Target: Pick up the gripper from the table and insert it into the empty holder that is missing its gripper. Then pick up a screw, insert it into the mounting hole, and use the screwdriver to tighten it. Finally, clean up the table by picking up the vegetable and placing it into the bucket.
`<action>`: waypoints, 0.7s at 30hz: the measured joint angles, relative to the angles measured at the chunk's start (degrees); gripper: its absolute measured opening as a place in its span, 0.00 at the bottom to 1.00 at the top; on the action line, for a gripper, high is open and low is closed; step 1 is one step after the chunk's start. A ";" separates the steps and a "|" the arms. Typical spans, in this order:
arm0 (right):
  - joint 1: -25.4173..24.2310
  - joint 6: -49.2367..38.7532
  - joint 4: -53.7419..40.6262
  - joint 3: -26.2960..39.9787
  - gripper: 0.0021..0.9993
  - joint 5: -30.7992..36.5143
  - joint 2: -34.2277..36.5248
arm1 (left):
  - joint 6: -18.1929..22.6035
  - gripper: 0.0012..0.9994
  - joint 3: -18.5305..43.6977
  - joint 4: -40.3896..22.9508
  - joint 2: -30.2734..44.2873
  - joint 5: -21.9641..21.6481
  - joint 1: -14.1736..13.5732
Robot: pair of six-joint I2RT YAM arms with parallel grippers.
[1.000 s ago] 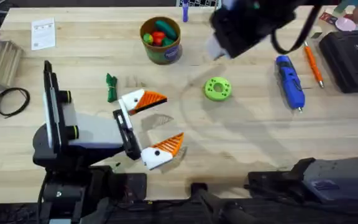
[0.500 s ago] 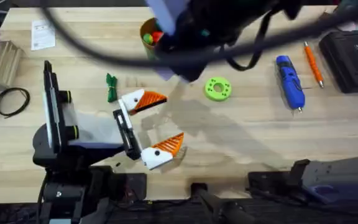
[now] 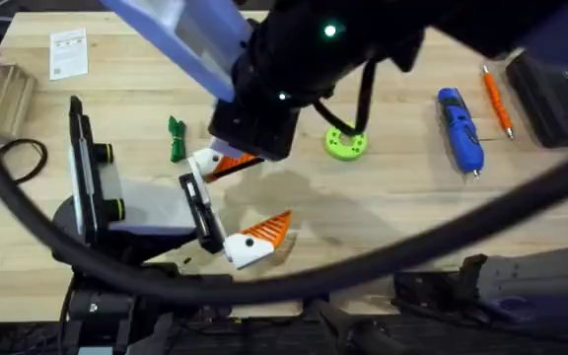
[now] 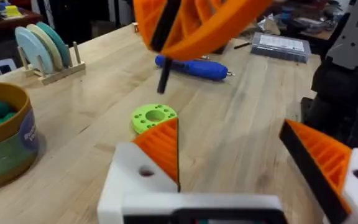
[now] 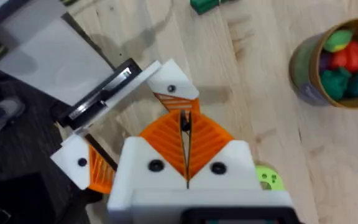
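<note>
My left gripper (image 3: 269, 192) lies open on the table, and both its white mounts carry orange tips. My right gripper (image 5: 185, 134) is shut on a thin black screw (image 4: 164, 74) and hangs just above the far mount (image 5: 169, 84), by its small dark hole. That mount with its orange tip (image 4: 163, 146) stands under the right gripper (image 4: 166, 31) in the left wrist view. The blue screwdriver (image 3: 460, 128) lies at the right. The dark green vegetable (image 3: 176, 138) lies left of the left gripper. The bucket (image 5: 337, 62) of toy food stands beyond it.
A lime green ring disc (image 3: 346, 143) lies between the grippers and the screwdriver. A slim orange-handled tool (image 3: 496, 99) and a black case (image 3: 560, 94) sit at the far right. A paper slip (image 3: 67, 54) lies at the back left. My right arm (image 3: 294, 69) spans the table's middle.
My right arm has swept from the back right to the left across the table. It now hangs over the left gripper's far finger and covers the bucket in the overhead view. The left arm has not moved.
</note>
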 joint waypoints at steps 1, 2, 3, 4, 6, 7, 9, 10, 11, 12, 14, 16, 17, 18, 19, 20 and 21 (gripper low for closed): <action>0.00 -0.19 0.33 0.00 0.00 -0.65 0.30 | 0.00 0.99 0.00 0.00 0.01 0.00 0.00; 0.00 -0.29 0.67 0.00 0.00 -1.33 0.63 | 0.00 0.99 0.00 0.00 0.01 0.00 0.00; 0.00 -0.45 0.98 0.00 0.00 -1.78 0.93 | 0.00 0.99 0.00 0.00 0.00 0.00 0.00; 0.00 -0.52 1.26 0.00 0.00 -2.26 1.30 | 0.00 0.99 0.00 0.00 0.01 0.00 0.00; 0.09 -0.69 1.45 0.00 0.00 -2.85 1.97 | 0.00 0.99 0.00 0.00 0.00 0.00 0.00; 0.14 -0.71 1.45 0.00 0.00 -3.00 2.41 | 0.00 0.99 0.00 0.00 0.00 0.00 0.00; 0.34 -0.76 1.39 0.00 0.00 -3.35 3.20 | 0.00 0.99 0.00 0.00 0.00 0.00 0.00; 0.39 -0.85 1.36 0.00 0.00 -3.50 3.43 | 0.00 0.99 0.00 0.00 0.01 0.00 0.00; 0.39 -0.92 1.37 0.00 0.00 -3.70 3.68 | 0.00 0.99 0.00 0.00 0.01 0.00 0.00; 0.39 -0.93 1.36 0.00 0.00 -3.75 3.81 | 0.00 0.99 0.00 0.00 0.00 0.00 0.00; 0.48 -1.07 1.40 0.00 0.00 -3.88 3.94 | 0.00 0.99 0.00 0.00 0.02 0.00 0.00; 0.48 -1.11 1.41 0.00 0.00 -3.90 3.94 | 0.00 0.99 0.00 0.00 0.00 0.00 0.00; 0.48 -1.11 1.46 0.00 0.00 -3.90 3.94 | 0.00 0.99 0.00 0.00 0.00 0.00 0.00; 0.48 -1.13 1.45 0.00 0.00 -3.90 3.96 | 0.00 0.99 0.00 0.00 0.00 0.00 0.00; 0.48 -1.13 1.43 0.00 0.00 -3.90 4.05 | 0.00 0.99 0.00 0.00 0.00 0.00 0.00; 0.48 -1.13 1.44 0.00 0.00 -3.90 4.15 | 0.00 0.99 0.00 0.00 0.00 0.00 0.00; 0.48 -1.14 1.42 0.00 0.00 -3.90 4.32 | 0.00 0.99 0.00 -0.01 0.02 0.00 0.00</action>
